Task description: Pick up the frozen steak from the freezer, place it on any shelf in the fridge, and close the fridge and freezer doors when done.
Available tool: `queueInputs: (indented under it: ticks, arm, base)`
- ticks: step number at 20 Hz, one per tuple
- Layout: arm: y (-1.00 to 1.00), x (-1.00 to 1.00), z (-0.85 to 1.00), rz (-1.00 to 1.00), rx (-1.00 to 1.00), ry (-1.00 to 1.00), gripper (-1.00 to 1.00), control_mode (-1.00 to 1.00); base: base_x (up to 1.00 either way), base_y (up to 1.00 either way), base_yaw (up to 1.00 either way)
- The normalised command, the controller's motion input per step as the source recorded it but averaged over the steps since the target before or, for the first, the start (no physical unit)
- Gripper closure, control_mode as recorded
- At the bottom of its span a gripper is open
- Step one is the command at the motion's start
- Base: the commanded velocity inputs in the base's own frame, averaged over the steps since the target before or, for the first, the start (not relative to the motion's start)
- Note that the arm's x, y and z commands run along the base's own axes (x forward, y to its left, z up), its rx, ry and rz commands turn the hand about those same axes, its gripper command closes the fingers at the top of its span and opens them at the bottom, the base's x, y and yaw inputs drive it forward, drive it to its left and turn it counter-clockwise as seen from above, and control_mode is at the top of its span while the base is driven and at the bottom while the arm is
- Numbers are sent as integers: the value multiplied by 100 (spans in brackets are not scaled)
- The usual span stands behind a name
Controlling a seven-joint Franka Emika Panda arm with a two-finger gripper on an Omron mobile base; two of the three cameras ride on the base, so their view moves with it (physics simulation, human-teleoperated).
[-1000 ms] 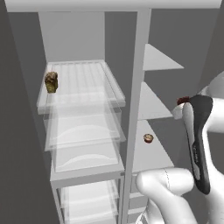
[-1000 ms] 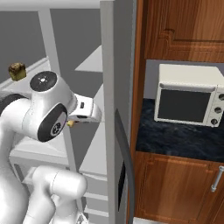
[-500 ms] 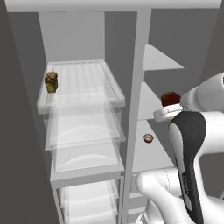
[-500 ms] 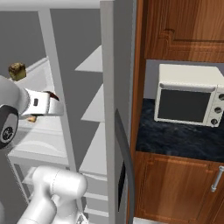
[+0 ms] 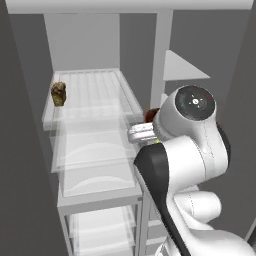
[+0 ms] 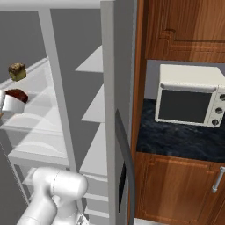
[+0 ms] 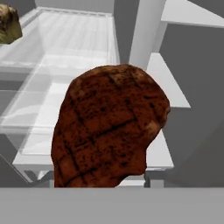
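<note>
Your gripper [image 6: 5, 104] was clamped on the frozen steak [image 7: 109, 127], which sat right in front of the hand camera, dark red-brown with grill marks. You held it up in the air at the edge of the upper clear shelf [image 5: 90, 107] of the left compartment, next to the white divider post [image 5: 159, 65]. A small brown item [image 5: 58, 93] sat at the shelf's far left. The grey door [image 6: 119, 110] stood open beside the microwave [image 6: 190, 94].
</note>
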Motion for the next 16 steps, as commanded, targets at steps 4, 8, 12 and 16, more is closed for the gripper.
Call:
queueInputs:
  ticks: [4,8,12,16]
  arm:
    - [100,26,-6,-4,0,-8,100,-100]
    - [100,84,0,-2,0,-9,100,-100]
    - [66,100,0,-1,0,-2,100,-100]
    - [4,98,0,0,0,9,100,-100]
  base:
    - [0,0,0]
    - [0,0,0]
    - [0,0,0]
    - [0,0,0]
